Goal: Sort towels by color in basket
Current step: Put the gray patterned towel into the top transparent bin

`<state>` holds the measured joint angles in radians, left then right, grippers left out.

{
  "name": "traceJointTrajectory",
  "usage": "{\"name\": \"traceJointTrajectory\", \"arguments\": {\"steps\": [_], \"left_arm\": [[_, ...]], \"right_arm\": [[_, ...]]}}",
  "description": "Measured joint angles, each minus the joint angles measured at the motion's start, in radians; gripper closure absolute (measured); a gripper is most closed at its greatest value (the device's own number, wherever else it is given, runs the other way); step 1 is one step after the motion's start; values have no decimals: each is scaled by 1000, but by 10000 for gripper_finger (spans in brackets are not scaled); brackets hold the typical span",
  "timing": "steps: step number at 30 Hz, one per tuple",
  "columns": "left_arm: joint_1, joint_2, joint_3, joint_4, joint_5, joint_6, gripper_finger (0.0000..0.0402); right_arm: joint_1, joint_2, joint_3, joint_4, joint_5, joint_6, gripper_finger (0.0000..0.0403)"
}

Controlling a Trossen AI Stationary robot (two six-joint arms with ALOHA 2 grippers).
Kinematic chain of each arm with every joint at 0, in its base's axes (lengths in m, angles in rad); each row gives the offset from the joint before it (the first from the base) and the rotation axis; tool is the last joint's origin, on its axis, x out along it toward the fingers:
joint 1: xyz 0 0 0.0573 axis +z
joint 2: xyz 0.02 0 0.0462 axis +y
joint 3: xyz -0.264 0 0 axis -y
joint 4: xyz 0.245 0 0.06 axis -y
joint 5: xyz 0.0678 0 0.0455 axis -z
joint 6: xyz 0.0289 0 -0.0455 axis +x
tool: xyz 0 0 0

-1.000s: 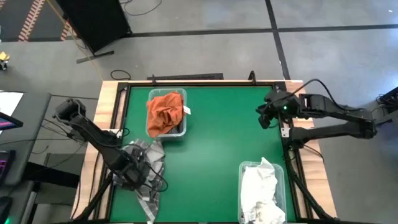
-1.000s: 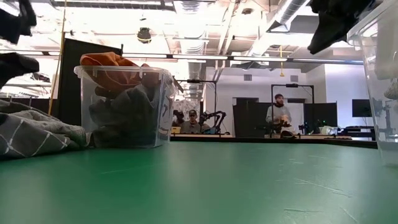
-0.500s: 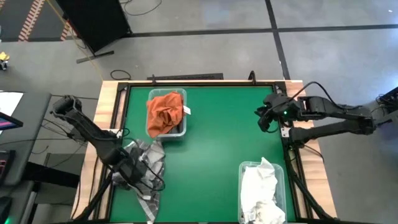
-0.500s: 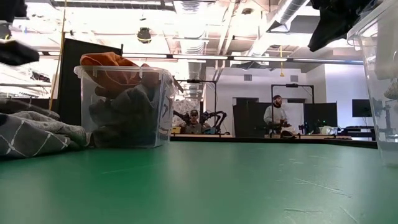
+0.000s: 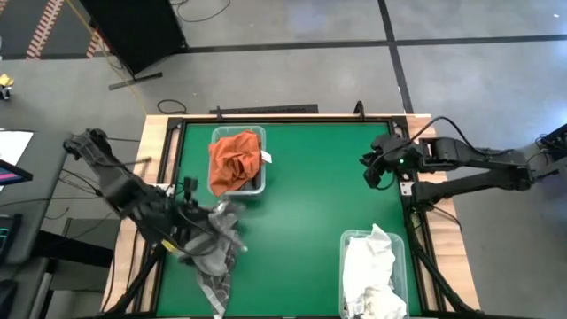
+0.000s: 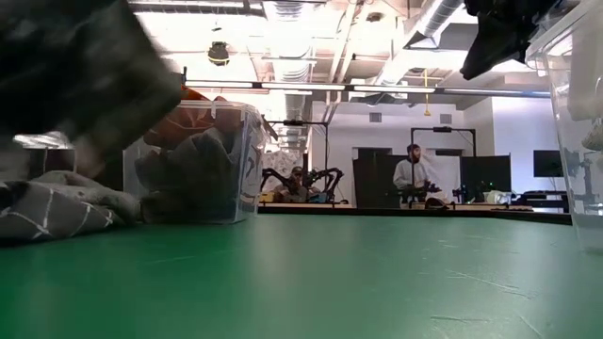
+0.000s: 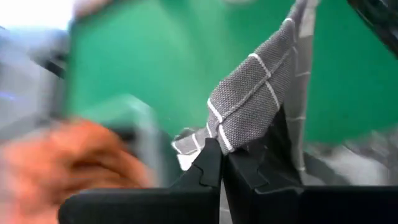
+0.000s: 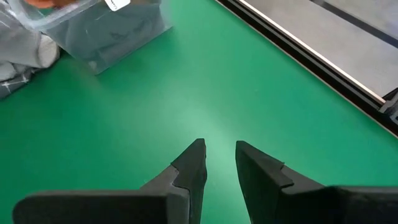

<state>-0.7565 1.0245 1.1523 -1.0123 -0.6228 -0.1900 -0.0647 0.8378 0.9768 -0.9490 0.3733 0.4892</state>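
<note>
Since the earlier frame the left gripper has swung inward and clamped onto the grey plaid towel; the right gripper hovers raised, fingers slightly parted, empty.

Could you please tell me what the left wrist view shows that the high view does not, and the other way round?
Only the left wrist view shows the left gripper pinching a fold of the grey plaid towel. Only the high view shows the waiting right gripper over the table's right edge and the bin of white towels. Both show the plaid towel, the orange towel and the green table.
</note>
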Motion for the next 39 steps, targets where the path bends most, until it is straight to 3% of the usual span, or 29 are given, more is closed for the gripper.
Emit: {"name": "traceJointTrajectory", "arguments": {"steps": [4, 8, 14, 18, 21, 25, 31, 39], "left_arm": [[18, 3, 143, 7, -205, 161, 401], [38, 2, 240, 107, -324, 313, 401], [46, 3, 285, 416, -290, 602, 401], [46, 11, 285, 542, -203, 675, 401], [51, 25, 286, 485, -188, 590, 401], [51, 66, 286, 229, -153, 333, 401], [24, 152, 283, -184, 36, -111, 401], [-11, 227, 80, -185, 151, -304, 401]], "right_arm": [[0, 13, 0, 2, 0, -1, 285], [7, 30, 0, 6, 0, -3, 285], [33, 54, 0, 19, 24, -21, 285], [32, 65, 0, 32, 35, -26, 285], [39, 73, 0, 32, 35, -26, 285], [58, 79, 0, 34, 35, -26, 285], [80, 87, 0, 52, 35, -26, 285], [88, 86, 0, 56, 52, -26, 285]]}}
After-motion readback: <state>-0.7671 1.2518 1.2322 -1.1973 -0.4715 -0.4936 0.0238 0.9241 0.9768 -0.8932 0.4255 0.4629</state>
